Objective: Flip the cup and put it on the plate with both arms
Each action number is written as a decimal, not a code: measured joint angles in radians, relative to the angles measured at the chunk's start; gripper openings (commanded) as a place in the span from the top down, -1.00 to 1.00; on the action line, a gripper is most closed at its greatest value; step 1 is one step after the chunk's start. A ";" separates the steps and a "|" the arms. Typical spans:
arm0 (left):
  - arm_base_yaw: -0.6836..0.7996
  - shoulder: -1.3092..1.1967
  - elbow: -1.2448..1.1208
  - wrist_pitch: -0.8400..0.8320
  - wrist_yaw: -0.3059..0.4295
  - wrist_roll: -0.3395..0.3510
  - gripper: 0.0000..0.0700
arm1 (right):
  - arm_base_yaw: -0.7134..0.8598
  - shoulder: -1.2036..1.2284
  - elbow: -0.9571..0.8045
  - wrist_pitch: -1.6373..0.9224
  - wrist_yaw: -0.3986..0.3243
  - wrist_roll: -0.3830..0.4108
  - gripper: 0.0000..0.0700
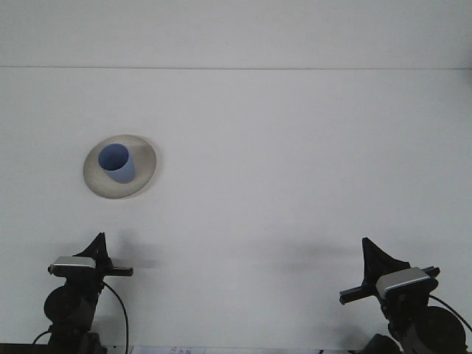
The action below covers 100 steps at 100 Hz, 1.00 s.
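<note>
A plain white table (295, 184) fills the view — behind it, a bare white wall (236, 33), evenly lit.

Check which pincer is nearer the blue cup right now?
Left. The left pincer sits just below the blue cup on its plate, at the table's near edge. The right pincer is far across the table, low on the right.

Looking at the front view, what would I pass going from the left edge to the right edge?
Black left gripper → round grey plate holding the upright blue cup → bare white table → black right gripper.
</note>
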<state>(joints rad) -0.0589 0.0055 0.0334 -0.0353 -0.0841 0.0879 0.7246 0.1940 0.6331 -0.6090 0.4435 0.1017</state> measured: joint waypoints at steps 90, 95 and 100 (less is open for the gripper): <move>0.000 -0.001 0.000 0.032 0.000 0.000 0.96 | -0.062 0.000 -0.002 0.008 -0.003 -0.055 0.98; 0.000 -0.001 0.000 0.032 0.000 0.000 0.96 | -0.120 0.000 -0.023 0.052 -0.022 -0.068 0.98; 0.000 -0.002 0.000 0.032 0.000 0.000 0.96 | -0.195 -0.005 -0.064 0.109 -0.060 -0.078 0.98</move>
<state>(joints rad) -0.0589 0.0040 0.0334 -0.0032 -0.0841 0.0879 0.5293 0.1886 0.5694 -0.4995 0.3840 0.0238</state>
